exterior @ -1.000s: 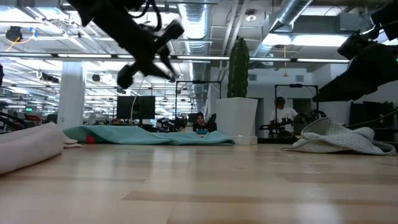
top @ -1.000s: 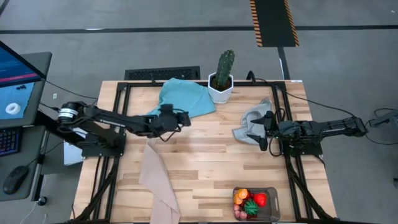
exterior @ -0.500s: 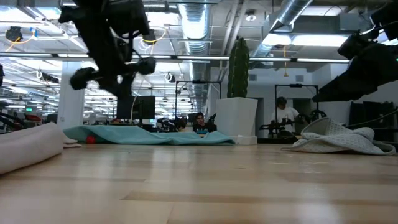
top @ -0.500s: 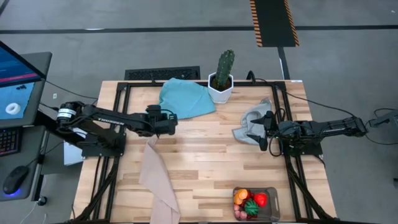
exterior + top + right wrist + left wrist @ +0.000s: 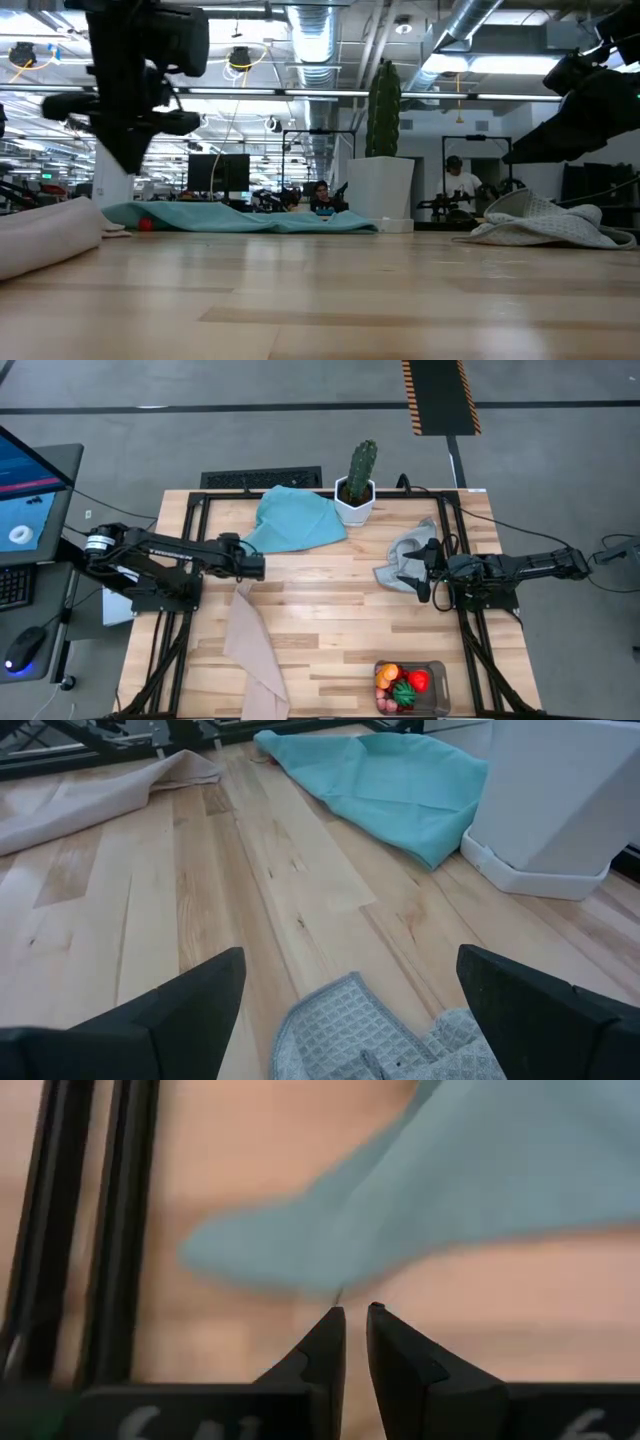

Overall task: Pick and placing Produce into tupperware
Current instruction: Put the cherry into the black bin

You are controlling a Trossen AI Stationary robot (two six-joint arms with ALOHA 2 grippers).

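Observation:
The tupperware, a clear tub, stands at the table's near edge, right of centre. Red, orange and green produce lies in it. One small red piece lies at the teal cloth's edge in the low view. My left gripper hovers over bare wood by the teal cloth's left corner. Its fingers are shut and hold nothing. My right gripper waits open above the grey cloth at the right side, with its fingers spread wide.
A cactus in a white pot stands at the far edge, middle. A beige cloth runs from the table's middle left to the near edge. Black frame rails border both sides. Bare wood lies between the cloths and the tupperware.
My left gripper has drawn back toward the table's left edge, away from the teal cloth's near corner, and has come slightly nearer. The right arm and the cloths have kept still.

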